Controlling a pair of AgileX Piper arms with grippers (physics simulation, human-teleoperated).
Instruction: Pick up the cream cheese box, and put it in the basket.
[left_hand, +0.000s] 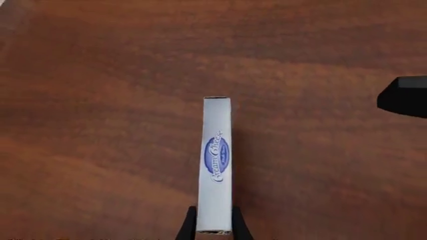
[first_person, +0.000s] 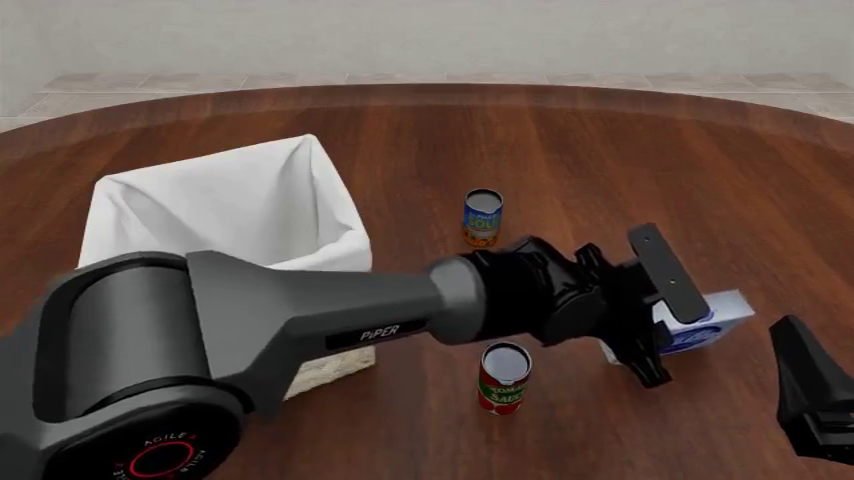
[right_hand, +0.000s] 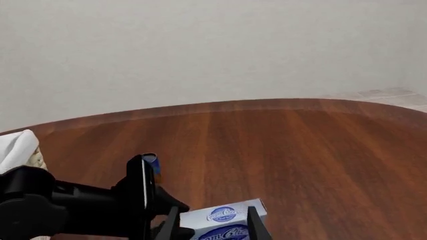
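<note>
The cream cheese box is a flat white carton with blue oval logos. My left gripper is shut on it, one black finger on each broad side. In the front view the left arm reaches across to the right, and the left gripper holds the box low over the table at the right. The box also shows between those fingers in the right wrist view. The basket, wicker with a white liner, stands at the left. My right gripper hangs at the lower right, close to the box; its jaws are not readable.
A blue-and-orange can stands behind the left arm, at mid-table. A red tomato sauce can stands just under the arm's forearm. The brown round table ends at a curved far edge.
</note>
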